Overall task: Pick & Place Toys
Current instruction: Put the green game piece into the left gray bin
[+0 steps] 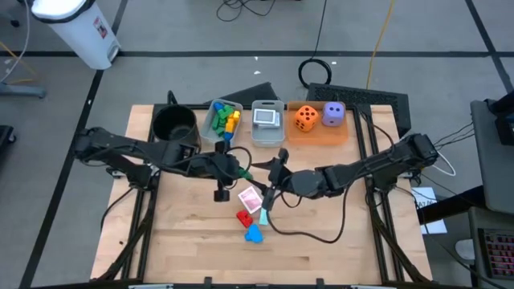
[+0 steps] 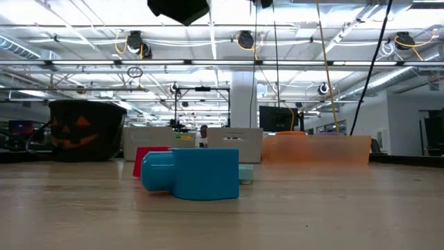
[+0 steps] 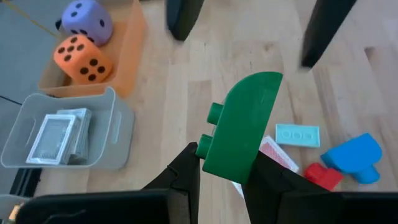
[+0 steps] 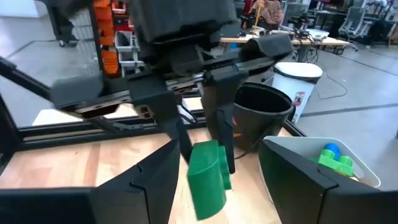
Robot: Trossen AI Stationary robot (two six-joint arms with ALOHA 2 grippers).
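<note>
Above the middle of the worktop, the left gripper (image 3: pixel 224 177) is clamped on a green block (image 3: pixel 239 127), its fingers pinching the block's upper end while the rounded bottom hangs clear. From overhead the block is nearly lost under the dark wrist, showing only as a green speck. The right gripper (image 4: pixel 214 180) faces it from just beside, jaws parted with nothing between them; its wrist camera sees the left fingers gripping the block from above. Both arms reach in from the side edges and meet near the centre. Below them, toward the front edge, lie a playing card (image 1: pixel 250 197), a red block (image 1: pixel 244 217) and a blue block (image 1: pixel 254 234). The low view shows the blue block (image 2: pixel 198 173) large, the red one mostly hidden behind it, and part of the left gripper at the top edge. Along the back edge stand a black pot (image 1: pixel 174 124), a clear bin (image 1: pixel 210 128) of blocks, a bin of cards (image 1: pixel 267 120), and an orange tray (image 1: pixel 347 132) with an orange die (image 1: pixel 305 117) and a purple die (image 1: pixel 333 113). A pale teal piece (image 3: pixel 297 134) beside the card is a flat block.
</note>
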